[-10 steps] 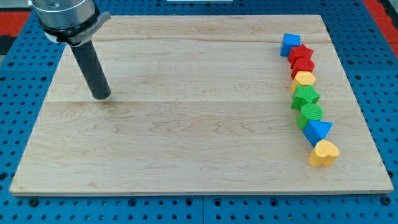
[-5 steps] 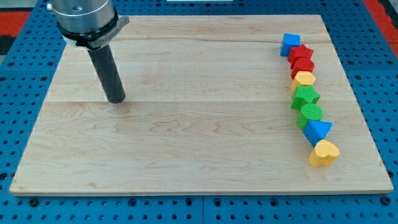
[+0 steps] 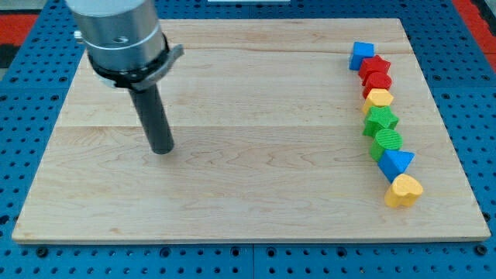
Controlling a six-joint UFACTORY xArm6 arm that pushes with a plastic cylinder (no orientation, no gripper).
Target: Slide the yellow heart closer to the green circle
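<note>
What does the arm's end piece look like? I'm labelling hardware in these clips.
A straight, dark, matte cylindrical rod hangs from a wider round metallic grey housing ringed by a darker collar with a small tab on the side. My tip is the rod's plain blunt end. No cables or markings show.

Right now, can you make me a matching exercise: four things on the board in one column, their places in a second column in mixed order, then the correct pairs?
Things:
1. blue cube
2. yellow heart
3. green circle
4. my tip

Places:
A. bottom end of the row of blocks
B. the view's left, far from every block
C. top end of the row
D. between the green star and the blue triangle

Pairs: 1-C, 2-A, 3-D, 4-B
</note>
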